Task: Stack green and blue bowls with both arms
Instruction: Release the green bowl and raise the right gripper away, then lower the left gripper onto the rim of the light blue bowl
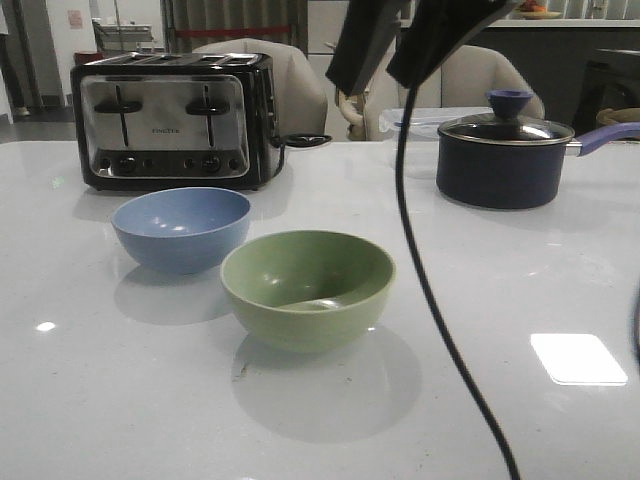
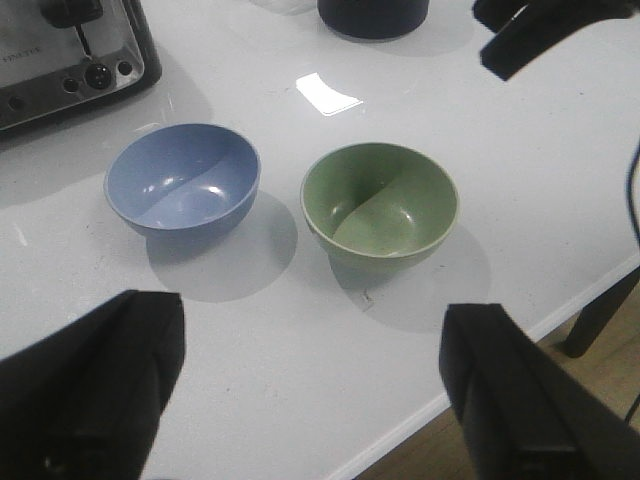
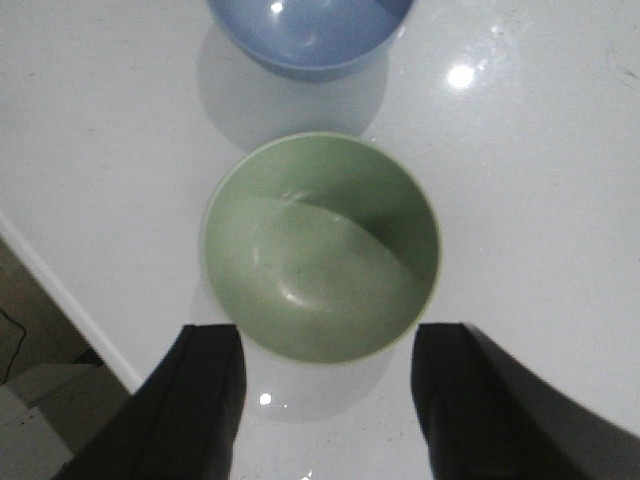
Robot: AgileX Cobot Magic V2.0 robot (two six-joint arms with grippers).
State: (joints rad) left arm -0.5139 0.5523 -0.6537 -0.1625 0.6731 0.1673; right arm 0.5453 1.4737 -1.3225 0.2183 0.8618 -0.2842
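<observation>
My right tool hangs spread wide above the pale sage-green matte bowl, empty. My left tool is spread too. The dusty light-blue matte bowl sits just beside the green one on the white counter.

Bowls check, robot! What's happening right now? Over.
Both tools open, empty: left tool, right tool. Green bowl and blue bowl side by side, unstacked. Dangling cable near green bowl.
</observation>
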